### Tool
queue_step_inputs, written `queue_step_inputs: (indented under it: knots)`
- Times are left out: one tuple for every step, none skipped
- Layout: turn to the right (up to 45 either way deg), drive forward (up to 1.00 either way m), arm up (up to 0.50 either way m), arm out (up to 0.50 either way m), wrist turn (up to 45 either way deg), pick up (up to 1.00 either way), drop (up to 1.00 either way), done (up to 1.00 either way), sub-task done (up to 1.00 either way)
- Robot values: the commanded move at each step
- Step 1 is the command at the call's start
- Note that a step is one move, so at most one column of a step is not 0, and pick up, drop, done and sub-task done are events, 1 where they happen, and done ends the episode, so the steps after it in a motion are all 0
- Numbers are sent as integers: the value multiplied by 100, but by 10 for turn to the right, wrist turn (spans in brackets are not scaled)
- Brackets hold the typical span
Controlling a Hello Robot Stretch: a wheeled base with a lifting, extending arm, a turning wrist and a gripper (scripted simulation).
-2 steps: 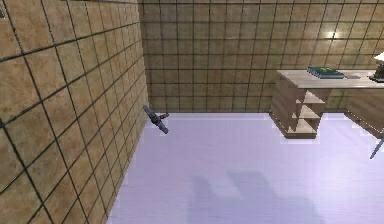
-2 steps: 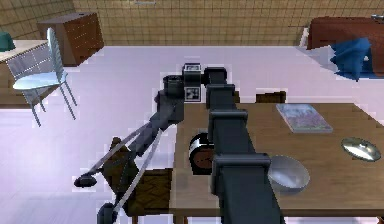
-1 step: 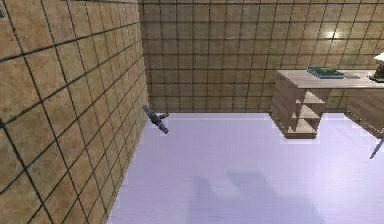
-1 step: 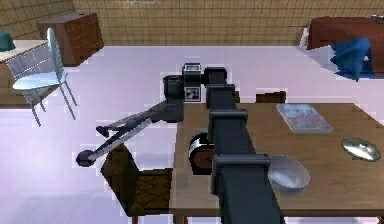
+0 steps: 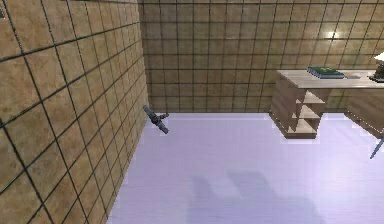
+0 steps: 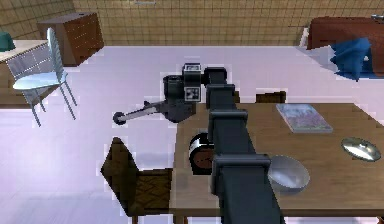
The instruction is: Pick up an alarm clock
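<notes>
At the bench's (image 6: pixel 325 160) left edge, just beside the arm (image 6: pixel 235 150), stands a round dark alarm clock (image 6: pixel 199 153). Tool (image 6: pixel 122 118) hangs over bare floor, up-left of the clock and apart from it, holding nothing.

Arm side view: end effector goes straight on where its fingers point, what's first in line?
The end effector points to the view's left over bare floor; the way looks free. The metal-legged chair near the left edge may lie close to that line, depth unclear.
</notes>
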Motion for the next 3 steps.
queue_step_inputs:
  knots:
    - [0, 0, 0, 0, 450, 0, 0, 0, 0]
    - [0, 0, 0, 0, 60, 0, 0, 0, 0]
    - [0, 0, -30, 0, 0, 0, 0, 0, 0]
